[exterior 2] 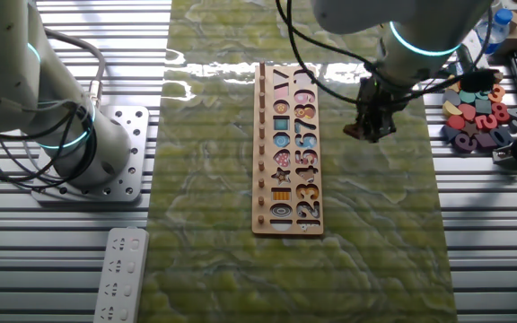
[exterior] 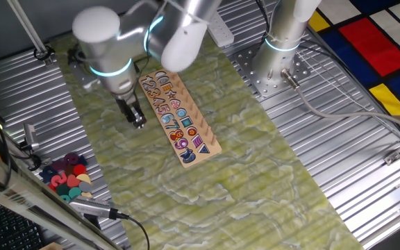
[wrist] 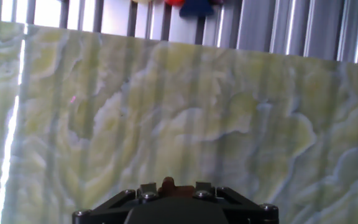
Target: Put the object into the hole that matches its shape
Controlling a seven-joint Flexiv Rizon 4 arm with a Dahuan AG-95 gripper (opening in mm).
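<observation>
Nearest the hand view's lens sits the dark body of the pincer [wrist: 168,186], with a small red-brown piece [wrist: 167,183] showing between its two sides at the bottom edge; only the top of that piece can be seen. Beyond it stretches the green marbled mat [wrist: 179,118] covering the surface, and past the mat's far edge the ribbed metal surface [wrist: 272,25] begins.

From one fixed view, the pincer [exterior: 137,119] hangs above the mat just beside the wooden puzzle board [exterior: 179,118], on the side toward the heap of loose pieces [exterior: 67,177]. The other fixed view shows the pincer [exterior 2: 371,133] between the board [exterior 2: 285,148] and the heap [exterior 2: 476,112], with a dark reddish bit [exterior 2: 355,132] at its tip. Its fingers sit close together on this piece; the grip looks narrow.

The board lies flat on the mat, carrying coloured numbers and shapes in its recesses, with a row of pegs along one long side. A white remote-like unit [exterior 2: 121,274] rests on the ribbed metal near the arm base [exterior 2: 115,144].
</observation>
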